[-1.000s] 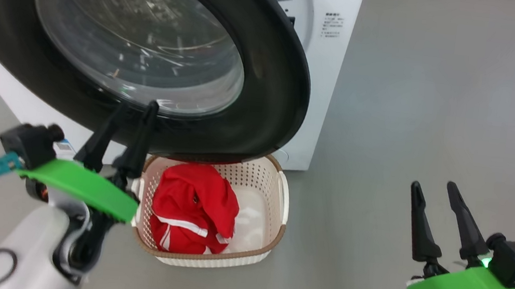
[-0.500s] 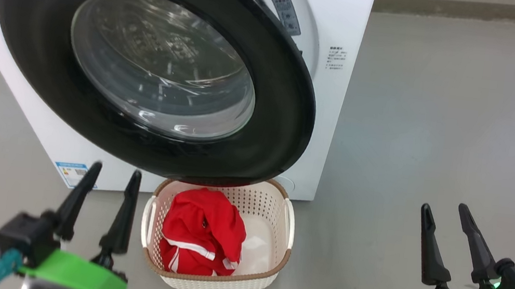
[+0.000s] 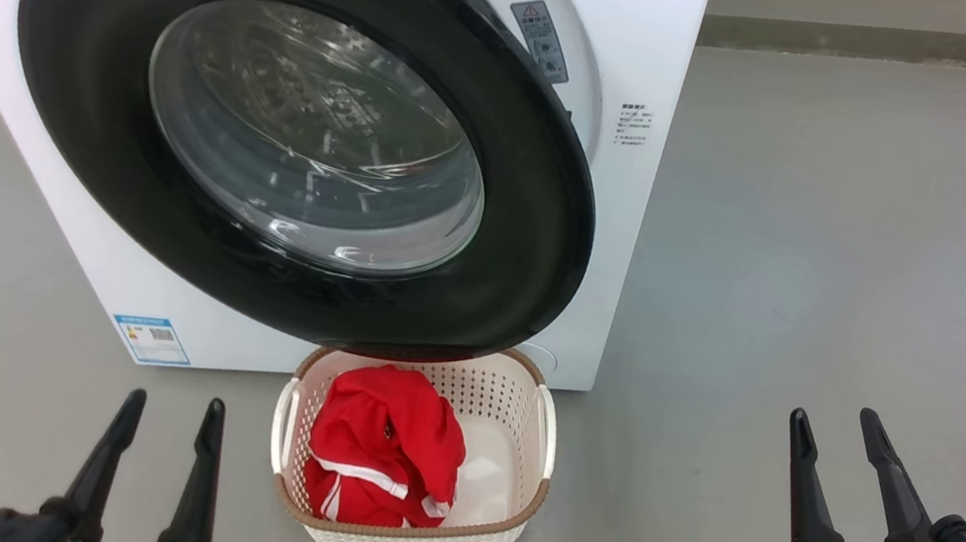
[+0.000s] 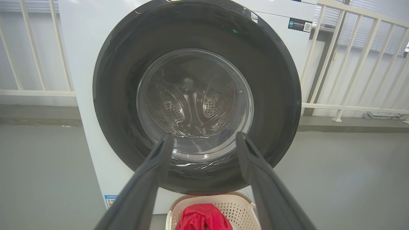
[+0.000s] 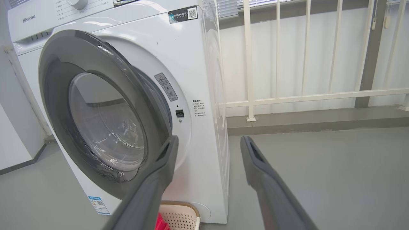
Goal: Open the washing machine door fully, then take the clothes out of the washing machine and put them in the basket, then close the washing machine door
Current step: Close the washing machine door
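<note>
The washing machine stands white at the back. Its black-rimmed door hangs ajar, the right edge swung out from the front and overhanging the basket. That cream basket sits on the floor below the door, holding the red white-striped clothes. My left gripper is open and empty, low on the floor side left of the basket, pointing at the door. My right gripper is open and empty, far right of the basket, apart from everything.
Grey floor stretches wide to the right of the machine. A white railing and a wall run behind it. A blue sticker marks the machine's lower left front. The steel drum shows through the door glass in the left wrist view.
The head camera has shifted, showing more of the machine. My left gripper has drawn back from the door's lower rim to beside the basket. The right gripper has kept still.
</note>
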Controlling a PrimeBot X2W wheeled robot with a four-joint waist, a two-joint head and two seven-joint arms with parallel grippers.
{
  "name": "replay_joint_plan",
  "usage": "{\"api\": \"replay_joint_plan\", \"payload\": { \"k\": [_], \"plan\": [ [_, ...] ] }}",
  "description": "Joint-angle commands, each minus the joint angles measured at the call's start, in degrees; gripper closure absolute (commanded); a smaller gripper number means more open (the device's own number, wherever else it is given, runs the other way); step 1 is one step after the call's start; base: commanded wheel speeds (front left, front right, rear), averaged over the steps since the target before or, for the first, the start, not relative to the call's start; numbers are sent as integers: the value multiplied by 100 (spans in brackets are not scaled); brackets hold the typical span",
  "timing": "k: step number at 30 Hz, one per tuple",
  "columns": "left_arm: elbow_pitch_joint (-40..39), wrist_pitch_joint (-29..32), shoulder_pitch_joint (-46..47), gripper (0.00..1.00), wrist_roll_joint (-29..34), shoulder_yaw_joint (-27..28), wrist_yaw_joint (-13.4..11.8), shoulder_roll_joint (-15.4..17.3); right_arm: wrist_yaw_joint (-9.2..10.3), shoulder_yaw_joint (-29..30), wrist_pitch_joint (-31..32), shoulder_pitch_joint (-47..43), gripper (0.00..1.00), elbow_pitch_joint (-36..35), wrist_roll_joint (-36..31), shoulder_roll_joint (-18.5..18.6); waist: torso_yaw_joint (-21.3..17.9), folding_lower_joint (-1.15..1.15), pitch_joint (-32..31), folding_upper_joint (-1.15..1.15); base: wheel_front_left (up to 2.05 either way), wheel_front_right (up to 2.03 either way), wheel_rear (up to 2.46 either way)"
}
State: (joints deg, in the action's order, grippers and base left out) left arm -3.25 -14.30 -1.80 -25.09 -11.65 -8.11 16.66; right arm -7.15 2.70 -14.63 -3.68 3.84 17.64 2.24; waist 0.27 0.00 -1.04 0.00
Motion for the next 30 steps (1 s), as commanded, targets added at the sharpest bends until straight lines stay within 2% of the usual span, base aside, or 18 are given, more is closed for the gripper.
{"api": "replay_joint_plan", "payload": {
  "k": [1,21,22,23,24,25,30],
  "plan": [
    [-170,-69,61,0,74,286,-13,21,-34,-168,-37,55,0,-168,38,64,20,0,-35,0,0,0,0],
    [-44,-70,-54,0,462,512,313,-219,-34,-301,-37,-33,0,-105,-99,64,77,0,-112,0,0,0,0],
    [-46,-70,-58,0,477,517,326,-232,-34,-329,-37,-36,7,-69,-108,64,81,0,-110,0,0,0,0],
    [-49,-70,-60,0,490,519,340,-247,-34,-345,-37,-32,51,-41,-115,64,89,0,-107,0,0,0,0],
    [-53,-70,-61,0,504,520,354,-260,-34,-364,-37,-25,72,-9,-142,64,98,0,-102,0,0,0,0],
    [-62,-70,-58,0,506,522,372,-282,-34,-384,-37,-14,100,33,-159,64,110,0,-96,0,0,0,0],
    [-108,-70,-11,0,468,576,415,-399,-34,-506,-37,173,100,311,-212,64,212,0,-55,0,0,0,0]
  ]
}}
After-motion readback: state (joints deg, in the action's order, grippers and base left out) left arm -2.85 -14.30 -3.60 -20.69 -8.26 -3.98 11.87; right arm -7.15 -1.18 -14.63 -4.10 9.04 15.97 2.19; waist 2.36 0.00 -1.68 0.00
